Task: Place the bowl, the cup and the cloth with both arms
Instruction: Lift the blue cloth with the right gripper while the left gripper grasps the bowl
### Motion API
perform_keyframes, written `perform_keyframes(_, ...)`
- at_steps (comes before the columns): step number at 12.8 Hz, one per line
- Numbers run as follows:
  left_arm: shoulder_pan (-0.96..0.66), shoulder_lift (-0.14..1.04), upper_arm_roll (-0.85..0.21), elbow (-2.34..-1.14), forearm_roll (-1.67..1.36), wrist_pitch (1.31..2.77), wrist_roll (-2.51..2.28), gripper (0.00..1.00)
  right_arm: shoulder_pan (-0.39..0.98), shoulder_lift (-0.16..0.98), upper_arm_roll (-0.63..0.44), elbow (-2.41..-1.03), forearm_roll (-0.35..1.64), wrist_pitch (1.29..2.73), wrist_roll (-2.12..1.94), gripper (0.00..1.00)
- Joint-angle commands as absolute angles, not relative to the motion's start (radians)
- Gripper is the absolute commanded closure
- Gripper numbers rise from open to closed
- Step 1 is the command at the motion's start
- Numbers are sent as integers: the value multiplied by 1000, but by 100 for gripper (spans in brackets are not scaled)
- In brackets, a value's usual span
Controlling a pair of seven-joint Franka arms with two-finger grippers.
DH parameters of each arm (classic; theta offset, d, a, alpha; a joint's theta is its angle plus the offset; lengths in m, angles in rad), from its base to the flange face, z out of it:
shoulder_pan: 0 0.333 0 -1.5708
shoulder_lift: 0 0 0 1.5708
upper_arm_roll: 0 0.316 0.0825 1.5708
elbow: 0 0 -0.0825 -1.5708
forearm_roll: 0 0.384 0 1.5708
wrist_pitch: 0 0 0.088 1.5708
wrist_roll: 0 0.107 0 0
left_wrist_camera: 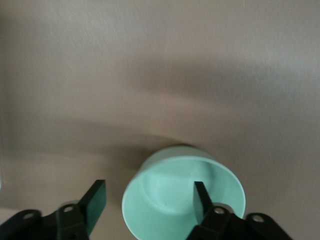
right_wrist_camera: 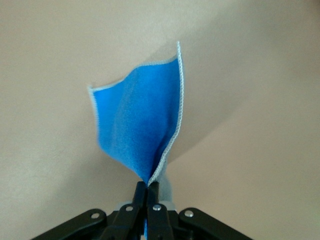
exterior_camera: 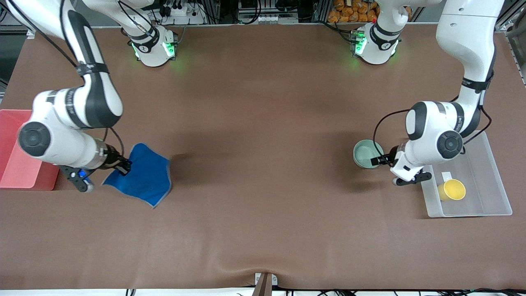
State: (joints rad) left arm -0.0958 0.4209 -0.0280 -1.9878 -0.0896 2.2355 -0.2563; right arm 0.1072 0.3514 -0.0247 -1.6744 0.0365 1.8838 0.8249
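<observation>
The mint-green bowl [exterior_camera: 363,154] stands on the table beside the clear bin, toward the left arm's end. My left gripper [exterior_camera: 377,160] is open at its rim. In the left wrist view [left_wrist_camera: 148,200] one finger [left_wrist_camera: 200,200] is inside the bowl [left_wrist_camera: 170,195] and the other is outside its wall. My right gripper [exterior_camera: 123,166] is shut on a corner of the blue cloth [exterior_camera: 144,176] next to the red tray. The right wrist view shows the gripper [right_wrist_camera: 148,187] pinching the cloth [right_wrist_camera: 140,120] with the corner raised. The yellow cup [exterior_camera: 452,190] lies in the clear bin.
A clear plastic bin [exterior_camera: 489,164] sits at the left arm's end of the table. A red tray [exterior_camera: 16,172] sits at the right arm's end, partly hidden by the right arm. The brown table [exterior_camera: 263,164] stretches between them.
</observation>
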Motion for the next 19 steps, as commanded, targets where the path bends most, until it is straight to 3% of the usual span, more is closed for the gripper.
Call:
perform_keyframes(1,-92,374,-31,-2091,-49,2314,-282,35,97,367,-8,-1547,46,1763,781,100)
perform_keyframes(4,-86,376,-31,-2158,-46,2408,-282,38,94,335,0,-1508,46,1735,611,100)
perform_keyframes(5,-84,376,-31,-2161,-46,2410,-281,44,81,316,0,-1503,46,1727,585,100)
perform_keyframes(6,-84,376,-31,-2164,-46,2410,-282,63,74,292,3,-1505,46,1700,557,100)
perform_keyframes(7,-84,376,-31,-2166,-46,2410,-284,100,61,252,3,-1503,49,1663,498,100)
perform_keyframes(10,-77,371,-28,-2102,-48,2379,-268,100,8,169,0,-1505,49,1612,367,100)
perform_keyframes(13,-54,388,-21,-1868,-48,2098,-261,100,-83,120,-11,-1511,48,1547,206,100)
perform_keyframes(17,29,385,-18,-1688,-46,1926,-178,100,-146,101,-92,-1513,49,1461,-25,100)
perform_keyframes(19,89,379,8,-1654,-37,1865,-53,100,-194,101,-138,-1514,49,1428,-183,100)
